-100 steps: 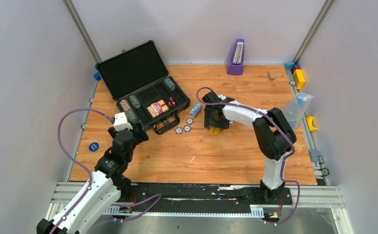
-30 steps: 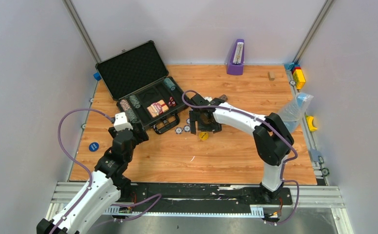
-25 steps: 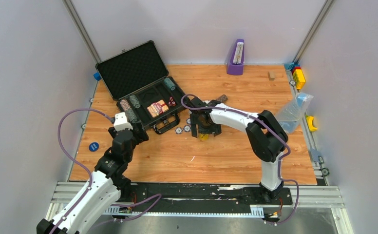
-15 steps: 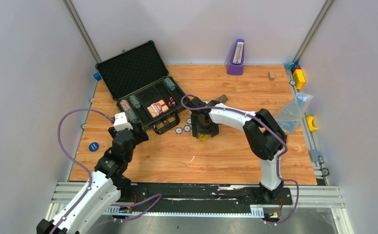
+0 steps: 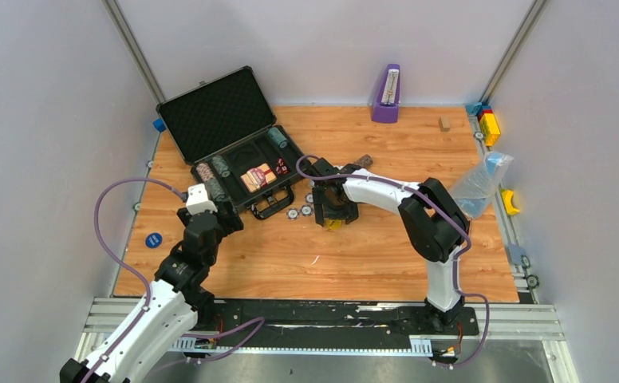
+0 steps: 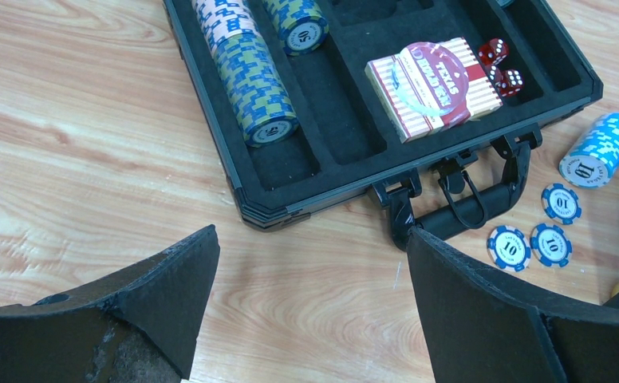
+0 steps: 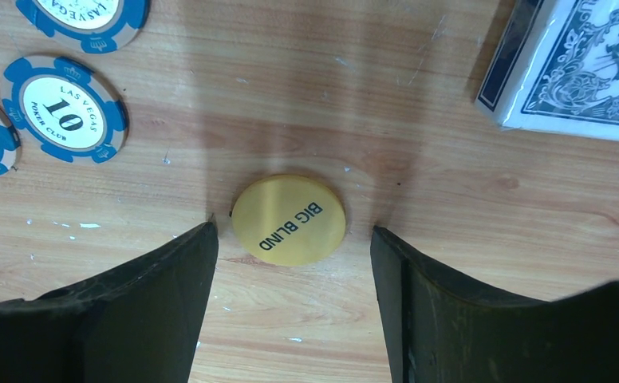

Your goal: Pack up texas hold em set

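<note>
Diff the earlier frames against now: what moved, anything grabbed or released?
Right arm swung left toward the case and is now over the yellow BIG BLIND button. The right fingers widened slightly to straddle it, with gaps on both sides, so nothing is gripped yet. Nothing was released. Unchanged: left fingers wide open by the case, the case contents, and the loose blue chips.

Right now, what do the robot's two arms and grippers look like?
The left arm and right arm both have white shell links between black joint housings, with a purple cable looping along each. The left gripper and right gripper each carry two broad matte black fingers with curved inner edges; the left one's look scuffed. A small white logo shows on a black joint housing of the left arm.
</note>
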You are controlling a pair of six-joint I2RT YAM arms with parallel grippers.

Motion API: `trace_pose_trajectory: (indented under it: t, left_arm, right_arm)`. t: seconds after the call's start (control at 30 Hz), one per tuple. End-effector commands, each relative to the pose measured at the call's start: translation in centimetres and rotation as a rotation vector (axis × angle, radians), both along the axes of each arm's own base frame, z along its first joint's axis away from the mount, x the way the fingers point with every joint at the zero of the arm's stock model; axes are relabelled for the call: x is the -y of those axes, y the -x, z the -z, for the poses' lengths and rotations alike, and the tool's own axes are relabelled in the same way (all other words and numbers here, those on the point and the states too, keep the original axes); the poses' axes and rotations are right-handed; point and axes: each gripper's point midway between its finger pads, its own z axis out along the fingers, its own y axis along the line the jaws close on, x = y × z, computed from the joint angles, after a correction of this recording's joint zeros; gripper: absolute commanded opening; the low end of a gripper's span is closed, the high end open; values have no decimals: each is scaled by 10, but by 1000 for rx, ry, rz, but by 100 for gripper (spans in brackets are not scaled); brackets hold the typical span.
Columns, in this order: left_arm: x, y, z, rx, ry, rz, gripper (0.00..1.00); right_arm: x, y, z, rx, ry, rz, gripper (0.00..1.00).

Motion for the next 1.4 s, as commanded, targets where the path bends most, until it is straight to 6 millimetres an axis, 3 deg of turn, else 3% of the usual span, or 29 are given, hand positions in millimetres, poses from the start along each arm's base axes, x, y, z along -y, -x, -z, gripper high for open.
trace_pose_trajectory:
  t: [0.0,0.3,0.37,0.4,0.43,0.47,0.5,0.8,1.03,1.13,1.2,1.37]
  left_arm:
    - [-1,-5,-18,50,10,-6,95]
    - [0,-5,-18,49,12,-7,95]
    - [0,-5,-18,48,12,-6,95]
    - [0,-5,-18,49,12,-6,95]
    - [0,-5,-18,49,12,-6,95]
    - [0,-5,-18,49,13,-6,95]
    - [0,-5,-17,48,12,-6,95]
    - [1,-6,-17,43,10,-2,95]
    - [1,-6,-17,46,11,-3,95]
    - [0,-6,-17,46,11,-5,95]
    - [0,-5,-16,45,13,-5,95]
    - [3,-6,-16,45,14,10,95]
  right_arm:
    - [9,-2,31,-19,34,-9,71]
    - [9,-2,36,-24,40,-15,72]
    - [9,-2,37,-27,38,-22,68]
    - [8,-2,37,-29,36,-25,60]
    - [8,-1,38,-34,35,-31,37]
    - [9,-1,37,-35,37,-26,6]
    - [9,0,37,-34,35,-24,0]
    - [11,3,18,18,30,-37,0]
    - [0,-3,-19,92,-62,-62,0]
    - [-2,-4,-40,154,-116,-83,4]
    - [1,-6,-56,206,-136,-77,18]
    - [26,-19,-90,318,-156,29,97]
